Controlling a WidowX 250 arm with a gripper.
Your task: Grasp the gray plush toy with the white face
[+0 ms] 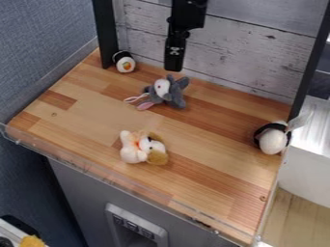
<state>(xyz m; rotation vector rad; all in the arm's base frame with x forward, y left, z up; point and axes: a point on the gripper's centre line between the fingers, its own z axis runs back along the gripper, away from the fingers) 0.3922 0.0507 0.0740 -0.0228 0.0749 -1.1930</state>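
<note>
The gripper (174, 67) hangs at 12 o'clock over the desk (213, 144), nearest the mouse (172, 94); its jaws' state cannot be told. The roll (125, 63) (11), ball (273, 141) (3) and dog (138, 149) (7) sit apart, presumably for separate access.

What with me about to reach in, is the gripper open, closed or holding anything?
Gripper: open or closed cannot be told; no toy seen in it, hanging near the grey plush toy.
</note>
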